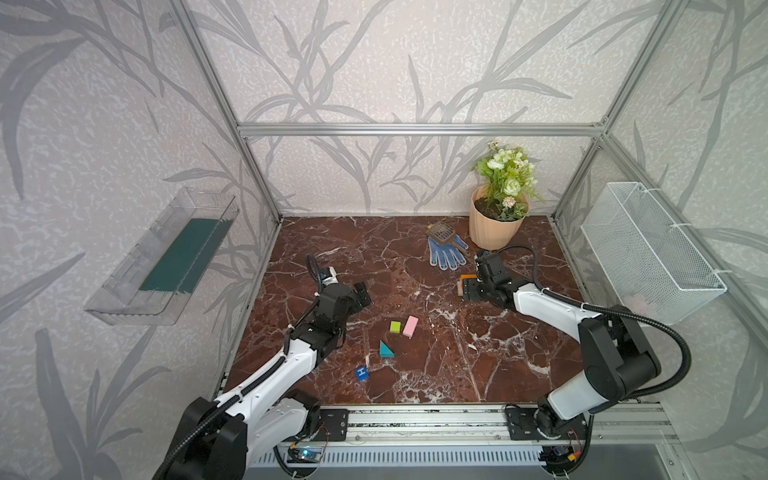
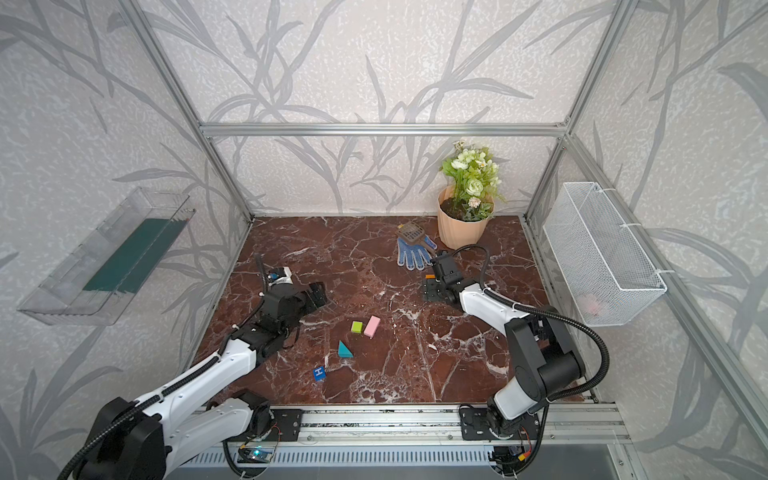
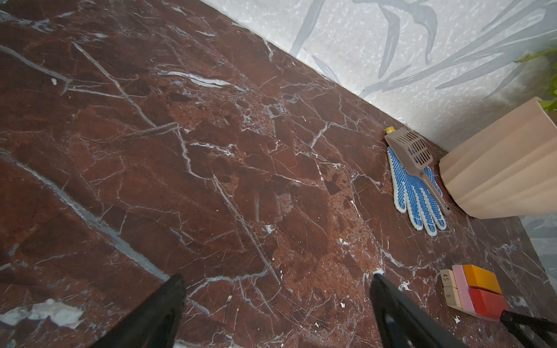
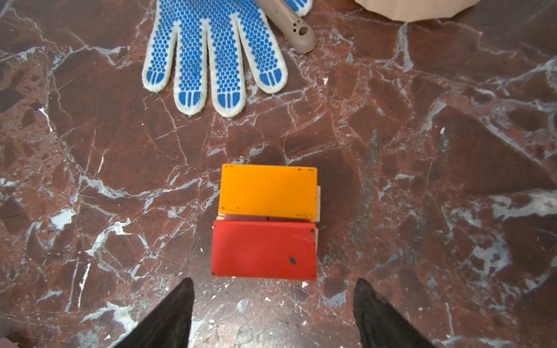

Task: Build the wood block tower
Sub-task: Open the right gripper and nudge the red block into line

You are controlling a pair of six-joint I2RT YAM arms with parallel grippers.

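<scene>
**Jaws released on both arms; tower sitting part-built near the flowerpot**

Left jaws are standing wide apart and gripping nothing; right jaws are likewise spread with nothing between them.

In both top views the tower (image 1: 460,287) is sitting on the tabletop (image 1: 374,249) near the peach flowerpot (image 1: 494,228). The right jaws are hovering close over it and hiding most of it. Well apart from the flowerpot, a lime cube (image 1: 395,326) and a pink block (image 1: 410,326) are lying just beside each other. A teal wedge (image 1: 385,350) and a blue "H" cube (image 1: 362,372) are lying farther still from the flowerpot.

In the left wrist view the left jaws are gaping over bare tabletop. The tower is showing its layers: tan bars (image 3: 449,286) lowest, pink blocks (image 3: 461,286) above them, then an orange block (image 3: 480,278) and a red block (image 3: 486,302) side by side on top. A blue-dotted glove (image 3: 416,192) is lying just beside the flowerpot, with a grey scoop (image 3: 413,150) resting on it.

In the right wrist view the right jaws are hanging open just short of the red block (image 4: 263,248), not touching it. The orange block (image 4: 268,191) is lying on the red block's flowerpot side. The glove's fingertips are pointing toward the tower, apart from it.
</scene>
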